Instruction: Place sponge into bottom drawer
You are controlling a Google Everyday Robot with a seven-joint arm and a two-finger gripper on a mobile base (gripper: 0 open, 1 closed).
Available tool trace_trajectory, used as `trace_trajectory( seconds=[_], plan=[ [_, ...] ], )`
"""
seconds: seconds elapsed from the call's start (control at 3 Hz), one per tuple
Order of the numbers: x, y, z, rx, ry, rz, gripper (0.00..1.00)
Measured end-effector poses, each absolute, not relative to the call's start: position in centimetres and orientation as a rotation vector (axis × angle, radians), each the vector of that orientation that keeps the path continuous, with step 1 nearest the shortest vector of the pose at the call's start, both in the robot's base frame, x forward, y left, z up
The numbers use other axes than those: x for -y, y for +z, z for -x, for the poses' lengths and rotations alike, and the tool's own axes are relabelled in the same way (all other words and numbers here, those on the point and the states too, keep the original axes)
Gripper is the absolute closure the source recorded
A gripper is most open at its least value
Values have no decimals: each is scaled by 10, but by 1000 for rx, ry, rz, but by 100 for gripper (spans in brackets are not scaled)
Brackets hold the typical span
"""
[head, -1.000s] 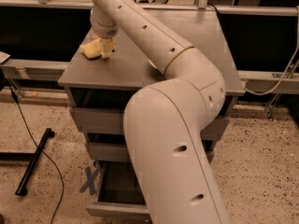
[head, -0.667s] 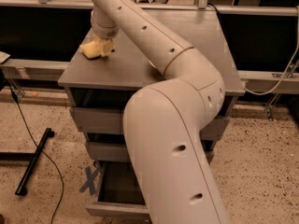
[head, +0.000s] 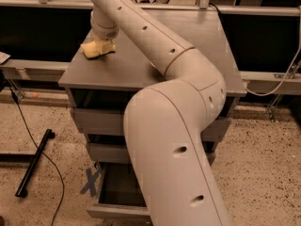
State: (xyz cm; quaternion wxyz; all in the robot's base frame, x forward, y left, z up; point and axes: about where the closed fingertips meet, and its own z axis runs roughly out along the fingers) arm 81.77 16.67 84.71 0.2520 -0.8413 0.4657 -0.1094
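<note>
The jaws have closed since a second ago; the gripper (head: 104, 42) is still down at the middle of the left edge of the grey table (head: 117, 73), right on the sponge (head: 95, 50); the yellow sponge sits on the table top there; I cannot tell if the jaws hold it; the bottom drawer (head: 117, 212) is pulled open, partly behind the big arm (head: 174, 140).

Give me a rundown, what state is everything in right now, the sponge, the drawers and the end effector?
sponge: lying on the cabinet top, near the middle of its left edge, not yet in a drawer.
end effector: down at the sponge, right against it.
bottom drawer: pulled out, open; the visible part of its inside shows nothing.
two upper drawers: pushed in further than the bottom one.
</note>
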Motion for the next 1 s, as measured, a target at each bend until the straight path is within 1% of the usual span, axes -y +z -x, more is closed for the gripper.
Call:
trace_trajectory(
  seconds=[0.33,1.0],
  plan=[
    [-162,863,-815,-1268,-274,2249,100],
    [-129,916,-804,-1299,-303,2149,100]
  ],
)
